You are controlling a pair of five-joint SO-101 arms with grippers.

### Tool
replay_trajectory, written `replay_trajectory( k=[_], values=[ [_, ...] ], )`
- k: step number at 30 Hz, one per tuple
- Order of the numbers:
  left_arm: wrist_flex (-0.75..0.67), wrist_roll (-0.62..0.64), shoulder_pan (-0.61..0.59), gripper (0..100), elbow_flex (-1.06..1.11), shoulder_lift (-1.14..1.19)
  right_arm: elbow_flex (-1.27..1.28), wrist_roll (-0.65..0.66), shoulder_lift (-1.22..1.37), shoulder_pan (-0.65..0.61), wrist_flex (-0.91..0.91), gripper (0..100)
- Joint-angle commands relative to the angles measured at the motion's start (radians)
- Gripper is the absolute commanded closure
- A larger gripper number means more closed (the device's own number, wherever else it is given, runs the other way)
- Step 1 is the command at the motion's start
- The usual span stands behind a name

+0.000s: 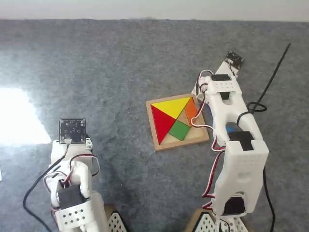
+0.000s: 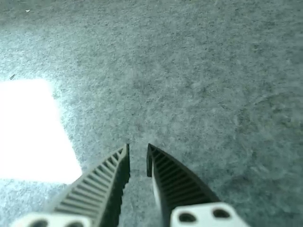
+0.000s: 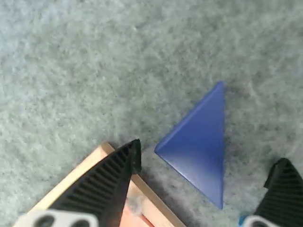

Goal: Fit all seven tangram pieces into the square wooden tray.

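The square wooden tray lies mid-table and holds a yellow triangle, a red triangle, a green square and an orange piece. A blue triangle lies flat on the carpet just outside a corner of the tray. My right gripper is open, one finger over the tray corner and the other beyond the blue triangle, not touching it. My left gripper is shut with nothing in it, low over bare carpet at the near left.
Grey carpet covers the whole table. A bright patch of light lies at the left edge. The right arm stretches along the tray's right side. The left arm is folded near the front edge.
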Motion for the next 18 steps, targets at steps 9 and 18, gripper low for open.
replay_trajectory(
  k=[9, 18],
  values=[
    [-0.021, 0.002, 0.009, 94, -0.012, -0.008, -0.049, 0.014, -0.016, 0.031, -0.008, 78.2],
    [-0.021, 0.002, 0.009, 94, -0.01, -0.008, -0.025, 0.023, -0.018, 0.031, -0.005, 78.3]
  ],
)
